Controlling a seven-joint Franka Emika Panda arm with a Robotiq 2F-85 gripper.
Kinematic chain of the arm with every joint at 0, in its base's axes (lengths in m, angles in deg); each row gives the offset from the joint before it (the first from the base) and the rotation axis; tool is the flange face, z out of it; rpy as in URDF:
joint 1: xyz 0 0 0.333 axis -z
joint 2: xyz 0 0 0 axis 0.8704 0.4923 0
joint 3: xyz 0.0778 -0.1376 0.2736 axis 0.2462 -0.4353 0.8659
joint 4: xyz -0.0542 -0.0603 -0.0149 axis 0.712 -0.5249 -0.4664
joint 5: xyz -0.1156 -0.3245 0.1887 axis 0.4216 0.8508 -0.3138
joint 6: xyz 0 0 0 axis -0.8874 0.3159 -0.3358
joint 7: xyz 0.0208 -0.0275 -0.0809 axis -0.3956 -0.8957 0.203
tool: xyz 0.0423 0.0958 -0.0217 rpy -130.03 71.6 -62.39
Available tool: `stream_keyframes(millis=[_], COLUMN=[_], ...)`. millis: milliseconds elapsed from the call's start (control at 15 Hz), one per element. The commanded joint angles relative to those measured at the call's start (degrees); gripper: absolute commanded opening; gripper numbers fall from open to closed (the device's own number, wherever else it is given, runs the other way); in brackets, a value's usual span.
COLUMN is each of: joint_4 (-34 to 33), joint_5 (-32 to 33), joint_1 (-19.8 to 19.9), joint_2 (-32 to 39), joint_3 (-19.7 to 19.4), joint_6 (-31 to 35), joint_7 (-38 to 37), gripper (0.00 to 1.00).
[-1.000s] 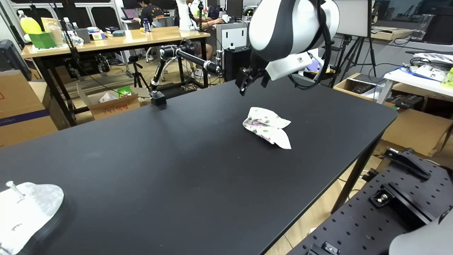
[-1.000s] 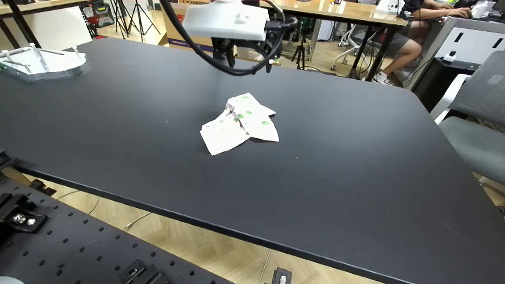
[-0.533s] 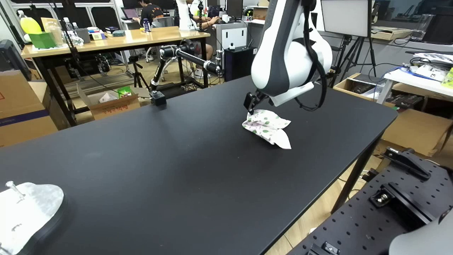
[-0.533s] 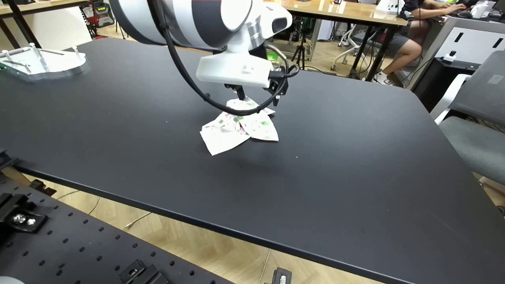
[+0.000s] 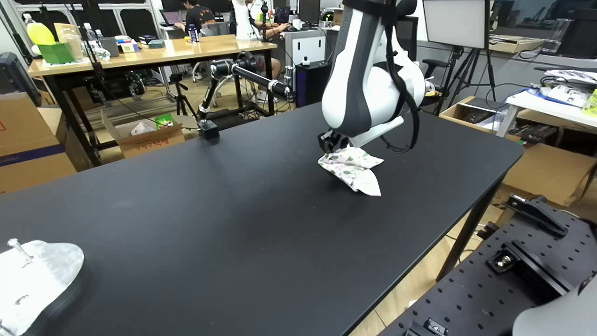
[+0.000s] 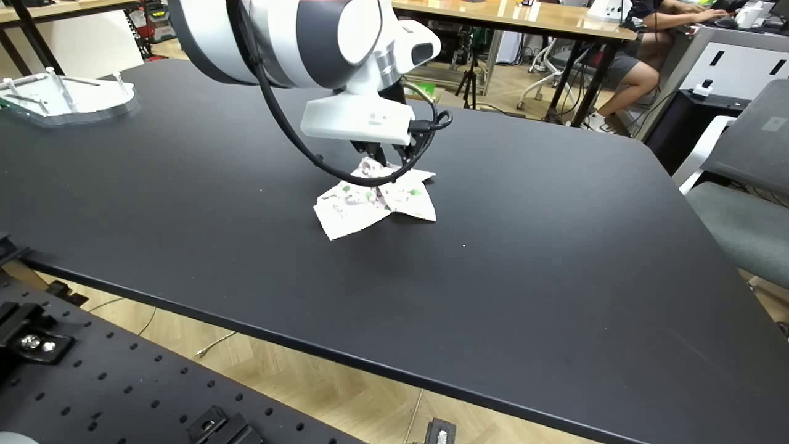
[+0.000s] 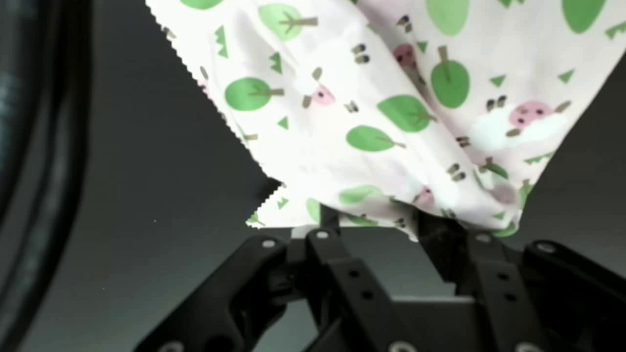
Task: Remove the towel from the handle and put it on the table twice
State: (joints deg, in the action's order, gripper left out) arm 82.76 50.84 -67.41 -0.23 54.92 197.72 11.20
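A white towel [image 5: 357,175] printed with green trees and pink-faced sheep lies crumpled on the black table [image 5: 210,242]. Its loose corners spread toward the near side in an exterior view [image 6: 351,213]. My gripper [image 5: 332,143] is down at the towel's far end, pointing at the tabletop. In the wrist view the towel [image 7: 362,102] fills the upper part, and its folded edge drapes over the fingertips. The fingers [image 7: 442,244] stand apart, partly closed, with a gap between them and some cloth at their tips. The tips themselves are hidden under the fold. The handle is out of view.
A pale plate with upright pegs [image 5: 39,275] sits on the table, away from the towel. A small black arm [image 5: 252,77] is clamped at the far table edge. A perforated black base [image 5: 508,280] adjoins the near side. A cable [image 6: 308,154] loops beside my wrist.
The arm has come down from above the table onto the towel's far end. The jaws have drawn partly together, and the towel's folds and corners have shifted slightly.
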Motion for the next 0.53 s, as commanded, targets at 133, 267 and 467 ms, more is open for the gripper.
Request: stream_keyframes(millis=[133,267,467], joint_4=[0.2,0.4,0.3], joint_5=[-1.3,-1.6,-1.9], joint_1=[-1.7,-2.1,-3.6], joint_2=[-1.9,-3.3,-6.1], joint_3=[-1.3,-1.7,-3.2], joint_6=[0.0,-0.2,-0.9], joint_7=[-0.3,-0.2,0.2], gripper=[0.03,0.00,0.00])
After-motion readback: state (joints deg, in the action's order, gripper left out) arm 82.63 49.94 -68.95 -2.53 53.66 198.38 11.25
